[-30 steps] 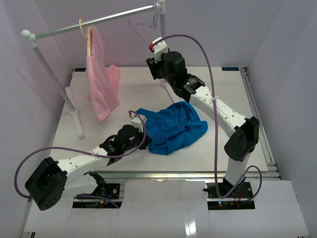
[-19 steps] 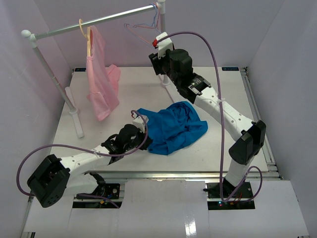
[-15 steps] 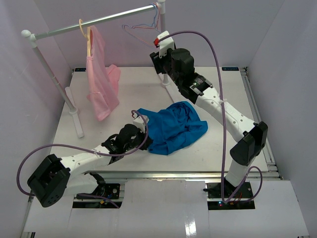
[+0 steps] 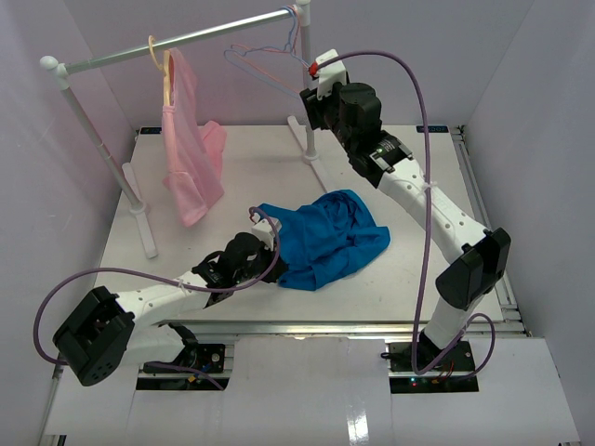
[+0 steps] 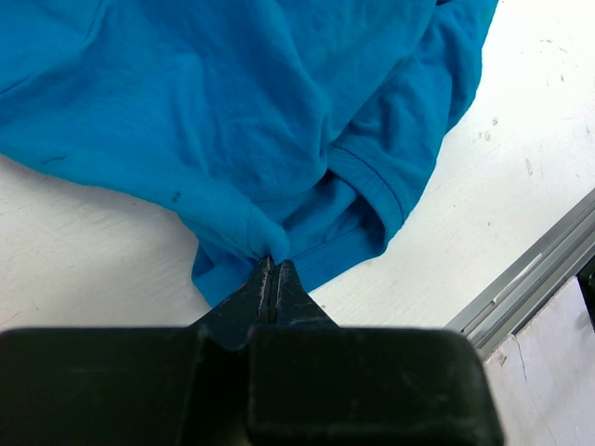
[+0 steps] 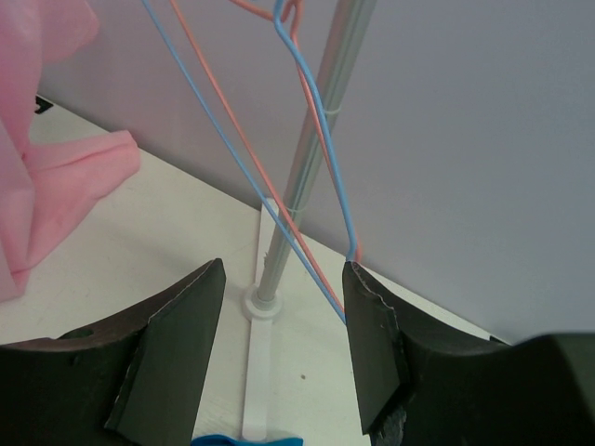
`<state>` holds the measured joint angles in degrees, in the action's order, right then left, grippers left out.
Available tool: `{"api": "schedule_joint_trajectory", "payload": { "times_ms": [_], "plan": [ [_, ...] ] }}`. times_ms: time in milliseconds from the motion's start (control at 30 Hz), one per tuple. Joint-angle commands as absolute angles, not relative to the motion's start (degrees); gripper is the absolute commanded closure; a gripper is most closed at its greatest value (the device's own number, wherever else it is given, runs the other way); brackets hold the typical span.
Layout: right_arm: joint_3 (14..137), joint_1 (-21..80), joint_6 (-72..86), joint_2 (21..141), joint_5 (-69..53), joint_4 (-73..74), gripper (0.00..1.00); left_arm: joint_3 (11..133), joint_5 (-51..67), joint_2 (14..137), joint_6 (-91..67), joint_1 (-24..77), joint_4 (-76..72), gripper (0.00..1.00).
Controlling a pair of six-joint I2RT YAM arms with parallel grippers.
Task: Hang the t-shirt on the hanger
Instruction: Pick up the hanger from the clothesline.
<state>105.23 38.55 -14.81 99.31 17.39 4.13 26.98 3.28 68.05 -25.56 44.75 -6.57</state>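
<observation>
The bright blue t-shirt lies crumpled on the white table, near the front middle. My left gripper is shut on a fold at its near-left edge; the left wrist view shows the closed jaws pinching the blue cloth at the tips. The light-blue hanger hangs by its hook from the right end of the rail, beside a thin pink hanger. My right gripper is open and raised just below the hangers; the blue wire's lower corner touches or sits just behind its right finger. In the top view it is high at the back.
A grey rail on two white stands spans the back left. A pale pink garment hangs from it on a cream hanger. The right stand's pole and base stand right behind my right gripper.
My right arm has risen and moved right, up to the hangers at the rail's right end. The hangers have swung out to the left. My left gripper holds the t-shirt in place.
</observation>
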Motion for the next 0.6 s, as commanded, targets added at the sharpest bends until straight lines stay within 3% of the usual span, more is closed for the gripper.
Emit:
{"api": "schedule_joint_trajectory", "payload": {
  "times_ms": [0, 167, 567],
  "plan": [
    [101.49, 37.97, -14.32, 94.73, 16.74, 0.7, 0.4, 28.43, 4.31, 66.79, -25.49, 45.0, -7.43, 1.0],
    [97.19, 37.96, -13.29, 92.05, 14.61, -2.32, 0.39, 28.65, 4.31, 66.73, -25.4, 45.0, -7.05, 1.0],
    [106.07, 37.79, -9.64, 95.77, 11.47, 6.12, 0.37, 28.3, 3.87, 64.59, -25.49, 45.0, -6.59, 1.0]
  ]
}}
